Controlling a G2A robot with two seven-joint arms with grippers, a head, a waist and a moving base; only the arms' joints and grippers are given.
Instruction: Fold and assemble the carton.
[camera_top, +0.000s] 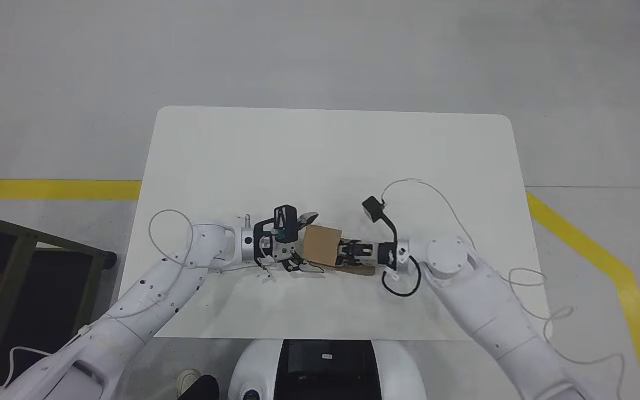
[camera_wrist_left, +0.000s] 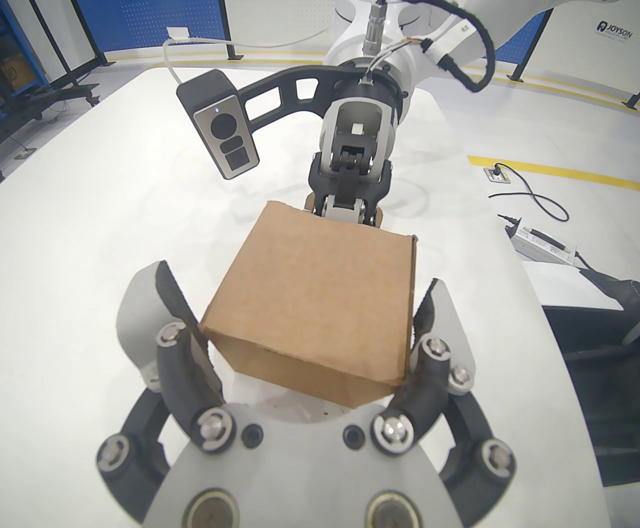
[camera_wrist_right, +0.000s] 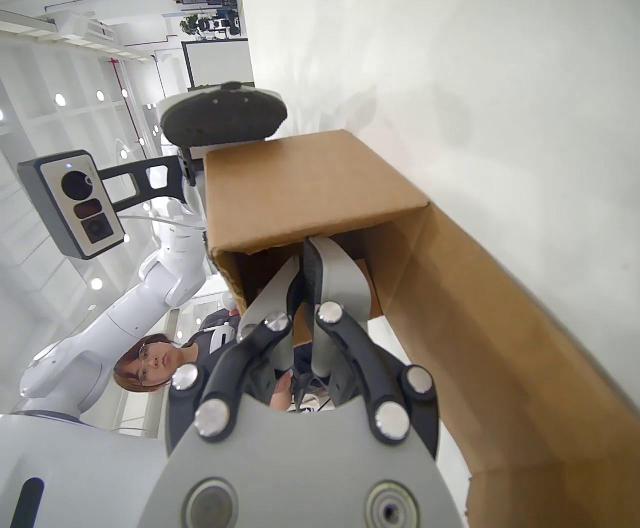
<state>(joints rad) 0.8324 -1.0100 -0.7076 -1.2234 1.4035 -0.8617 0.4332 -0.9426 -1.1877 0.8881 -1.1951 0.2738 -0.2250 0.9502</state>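
Top view: carton (camera_top: 322, 243) held above desk (camera_top: 400, 150), near front edge, between both pincers.

Left wrist view: left pincer (camera_wrist_left: 300, 287) spread wide, pads touching both carton sides, gripping it.

Right wrist view: right pincer (camera_wrist_right: 306, 257) closed, tips inside open end. Step probably flap tucking; next move needs steady carton. Flap between tips unclear.

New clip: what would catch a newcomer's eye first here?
A brown carton is held in the air near the robot's edge of the white table, caught between both arms. The left tool straddles it with fingers touching opposite sides, while the right tool, fingers shut, pokes into its open end.
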